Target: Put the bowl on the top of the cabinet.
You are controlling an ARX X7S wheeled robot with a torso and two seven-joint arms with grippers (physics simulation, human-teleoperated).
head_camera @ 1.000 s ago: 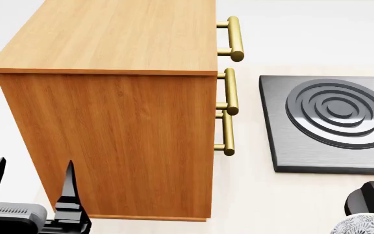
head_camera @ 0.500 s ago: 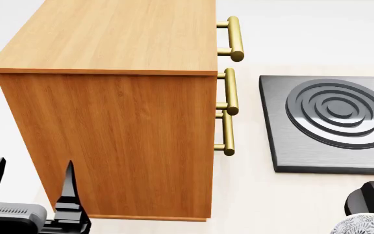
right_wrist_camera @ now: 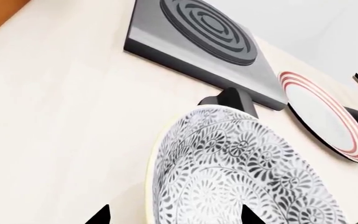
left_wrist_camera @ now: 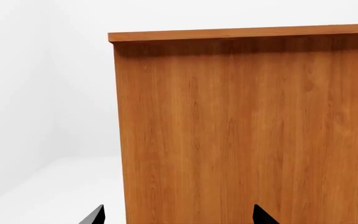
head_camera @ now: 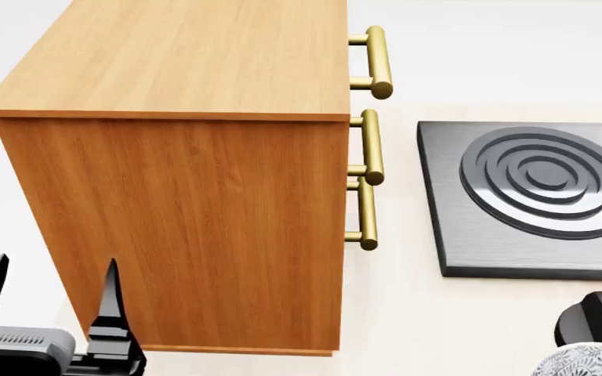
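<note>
Nothing moved; right wrist alone shows most of bowl (right_wrist_camera: 241,172); left jaws spread, right jaws' state unclear.

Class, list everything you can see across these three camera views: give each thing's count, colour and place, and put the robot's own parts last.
cabinet: one, orange-brown wood, left of the counter
handles: three, brass, on the cabinet's right-facing front
burner plate: one, dark grey with raised rings, right of the cabinet
bowl: one, white with grey floral pattern, near right
plate: one, white with red rings, beyond the bowl
left gripper: black, open, empty, beside the cabinet
right gripper: black, at the bowl
</note>
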